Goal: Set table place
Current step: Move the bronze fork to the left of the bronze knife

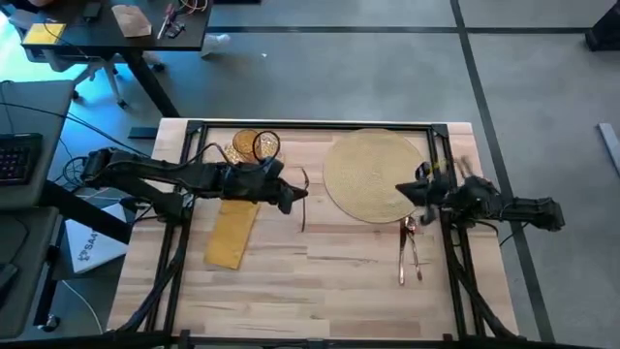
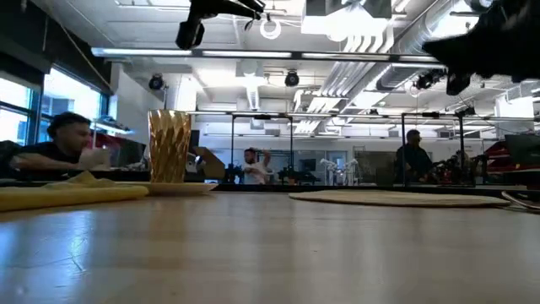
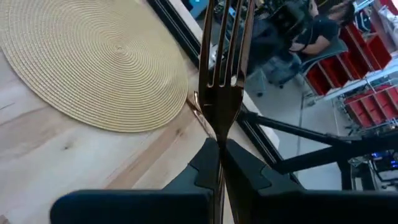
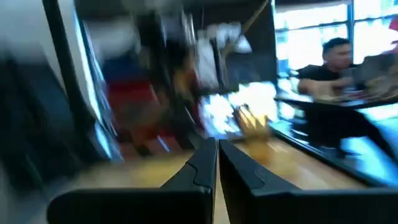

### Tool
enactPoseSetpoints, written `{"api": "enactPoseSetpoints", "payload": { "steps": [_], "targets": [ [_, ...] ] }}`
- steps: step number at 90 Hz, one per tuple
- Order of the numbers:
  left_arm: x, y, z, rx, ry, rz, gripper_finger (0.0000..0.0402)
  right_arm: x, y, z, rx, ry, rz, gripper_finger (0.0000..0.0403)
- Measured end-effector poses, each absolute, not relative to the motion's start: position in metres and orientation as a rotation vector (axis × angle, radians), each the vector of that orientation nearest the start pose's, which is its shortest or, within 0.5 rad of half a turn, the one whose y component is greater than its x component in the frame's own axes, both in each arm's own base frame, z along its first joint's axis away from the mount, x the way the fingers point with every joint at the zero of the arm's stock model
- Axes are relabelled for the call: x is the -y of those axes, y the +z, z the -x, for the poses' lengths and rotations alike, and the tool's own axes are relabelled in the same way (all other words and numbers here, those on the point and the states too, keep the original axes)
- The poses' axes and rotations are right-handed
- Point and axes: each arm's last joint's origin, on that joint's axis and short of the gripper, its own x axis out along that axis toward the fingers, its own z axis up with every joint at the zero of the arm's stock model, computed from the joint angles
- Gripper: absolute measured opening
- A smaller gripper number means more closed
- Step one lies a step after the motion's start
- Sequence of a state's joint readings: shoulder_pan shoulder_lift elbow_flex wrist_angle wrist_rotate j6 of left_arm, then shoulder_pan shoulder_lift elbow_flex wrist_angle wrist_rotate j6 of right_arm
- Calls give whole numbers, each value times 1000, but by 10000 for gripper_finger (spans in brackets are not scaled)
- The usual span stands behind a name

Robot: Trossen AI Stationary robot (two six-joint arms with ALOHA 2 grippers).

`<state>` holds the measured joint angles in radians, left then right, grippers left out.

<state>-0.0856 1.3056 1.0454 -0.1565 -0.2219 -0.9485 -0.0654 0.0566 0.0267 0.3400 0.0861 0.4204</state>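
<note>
My left gripper (image 1: 294, 197) hovers over the table's middle, shut on a copper fork (image 3: 224, 93) whose tines point past the round woven placemat (image 1: 373, 174). My right gripper (image 1: 409, 191) hangs shut and holding nothing over the placemat's near right edge; the right wrist view is blurred. The amber ribbed glass (image 1: 266, 145) and the gold plate (image 1: 242, 147) stand at the far left of centre. The yellow napkin (image 1: 232, 233) lies flat near them. More copper cutlery (image 1: 412, 252) lies on the wood, nearer than the placemat. My left gripper pinches the fork's handle (image 3: 220, 138) between its two fingers, just behind the fork's head. The fingers point toward the table's right edge and lie across the fork. The head and tines stick out to one side of the fingertips, clear of the table.
A black frame rail (image 1: 310, 124) runs along the table's far edge, with uprights at both sides. Bare wood (image 1: 320, 291) stretches along the near side. People sit and stand in the room beyond the table (image 2: 67, 148).
</note>
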Motion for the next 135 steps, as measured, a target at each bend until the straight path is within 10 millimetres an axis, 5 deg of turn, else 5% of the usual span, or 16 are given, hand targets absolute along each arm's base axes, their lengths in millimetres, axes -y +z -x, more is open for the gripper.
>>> {"api": "enactPoseSetpoints", "payload": {
  "steps": [9,37,62,96,117,135],
  "targets": [
    [17,315,-290,-312,320,871,0,11,211,-95,392,-88,-739,0],
    [2,322,-293,-223,351,852,0,15,260,-134,433,-86,-1106,0],
    [-8,349,-305,-135,425,745,0,16,292,-220,26,-112,-876,11],
    [-14,355,-307,-93,498,737,0,15,347,-314,-445,-193,-389,137],
    [-13,356,-308,-102,482,714,0,13,340,-350,-540,-238,-329,145],
    [-13,355,-307,-120,472,712,0,14,340,-356,-538,-262,-345,106]
  ]
}}
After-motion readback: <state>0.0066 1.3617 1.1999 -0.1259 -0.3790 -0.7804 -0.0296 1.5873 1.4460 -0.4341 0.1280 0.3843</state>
